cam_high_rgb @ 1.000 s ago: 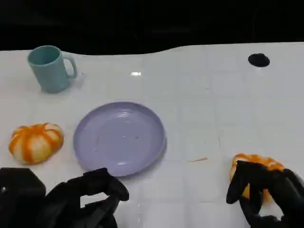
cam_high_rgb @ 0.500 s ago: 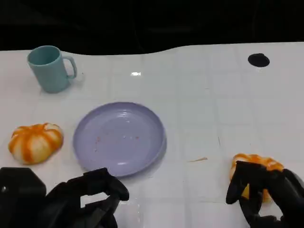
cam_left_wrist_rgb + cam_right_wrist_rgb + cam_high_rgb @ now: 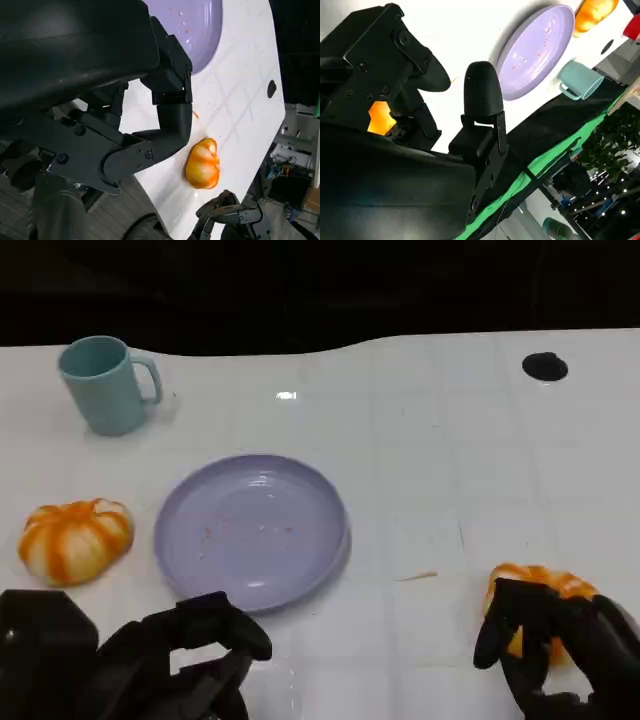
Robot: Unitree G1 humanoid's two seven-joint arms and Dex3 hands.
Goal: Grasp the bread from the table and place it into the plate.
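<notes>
Two breads lie on my white table (image 3: 420, 440) in the head view: one bread (image 3: 533, 590) at the near right, orange with pale stripes and lobed like a small pumpkin, and a second bread (image 3: 75, 539) of the same look at the left, just beside the plate (image 3: 252, 530). One lilac plate sits at the centre, holding only a few small crumbs. One teal mug (image 3: 103, 383) stands upright at the far left; I cannot tell what is inside it. One black round mark (image 3: 545, 366) sits at the far right. My right hand (image 3: 560, 650) has its fingers above the near side of the right bread, not touching it, while the bread rests on the table, well apart from the plate. My left hand (image 3: 185, 660) hangs at the near edge below the plate, fingers curled and nearly closed, holding nothing.

One bread (image 3: 202, 163) appears in the left wrist view, resting on the tabletop, with the tips of my right hand (image 3: 230, 217) just beside it; the plate's rim (image 3: 205, 30) lies beyond my left hand (image 3: 150, 120), whose fingers grip nothing.

One plate (image 3: 535, 52) shows in the right wrist view, bearing crumbs alone, with the mug (image 3: 577, 80) and the second bread (image 3: 592, 12) past it. An orange patch of the near bread (image 3: 380, 116) shows behind the fingers of my right hand (image 3: 420, 110).
</notes>
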